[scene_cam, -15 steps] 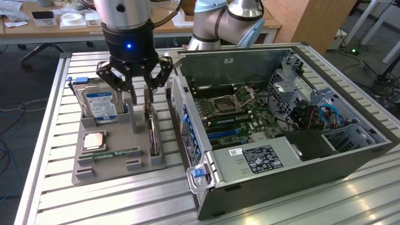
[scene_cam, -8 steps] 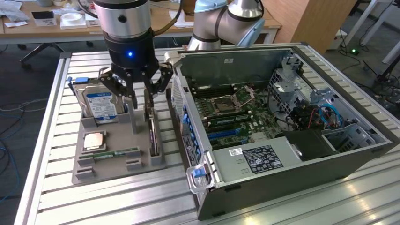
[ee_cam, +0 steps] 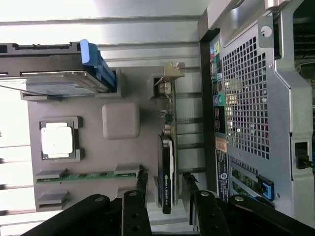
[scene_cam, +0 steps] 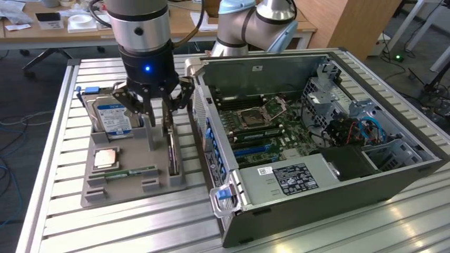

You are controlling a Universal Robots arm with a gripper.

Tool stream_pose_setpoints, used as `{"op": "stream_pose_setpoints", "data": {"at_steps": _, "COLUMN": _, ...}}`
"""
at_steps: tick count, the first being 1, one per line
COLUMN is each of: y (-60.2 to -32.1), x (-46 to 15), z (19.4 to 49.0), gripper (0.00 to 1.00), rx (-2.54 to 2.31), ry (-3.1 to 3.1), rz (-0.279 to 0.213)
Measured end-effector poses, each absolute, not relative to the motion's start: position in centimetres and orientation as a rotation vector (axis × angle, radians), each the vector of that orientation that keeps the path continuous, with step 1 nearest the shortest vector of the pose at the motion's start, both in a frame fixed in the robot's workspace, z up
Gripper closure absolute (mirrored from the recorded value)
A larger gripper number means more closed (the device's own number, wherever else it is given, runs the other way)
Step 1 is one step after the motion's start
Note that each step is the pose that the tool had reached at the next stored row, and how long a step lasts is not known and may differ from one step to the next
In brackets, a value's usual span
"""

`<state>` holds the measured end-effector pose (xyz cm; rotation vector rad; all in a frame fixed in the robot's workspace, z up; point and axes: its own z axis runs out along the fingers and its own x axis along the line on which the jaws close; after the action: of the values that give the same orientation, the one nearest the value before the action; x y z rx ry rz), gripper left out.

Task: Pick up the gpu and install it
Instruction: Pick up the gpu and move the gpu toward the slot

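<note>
Exterior view: The gripper [scene_cam: 156,117] is hanging over the grey tray [scene_cam: 95,195] with its fingers partly open, holding nothing. The gpu [scene_cam: 172,153] is standing on its thin edge in a slot on the tray's side nearest the computer case [scene_cam: 316,182]. 1 hard drive [scene_cam: 113,118] is sitting just beside the gripper.

Wrist view: The 2 fingers [ee_cam: 141,187] are reaching down on either side of the gpu [ee_cam: 166,169], with a gap on both sides. The card is thin. If the gripper is sitting off to 1 side, a finger could bump its top edge and tip it. A weak pinch could let it slip.
</note>
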<state>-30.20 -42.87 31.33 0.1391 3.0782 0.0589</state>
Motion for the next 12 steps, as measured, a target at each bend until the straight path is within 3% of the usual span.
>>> {"op": "stream_pose_setpoints", "data": {"at_steps": 12, "y": -42.9, "x": -30.2, "z": 29.9, "gripper": 0.58, "rx": 0.149, "ry": 3.078, "rz": 0.059}}
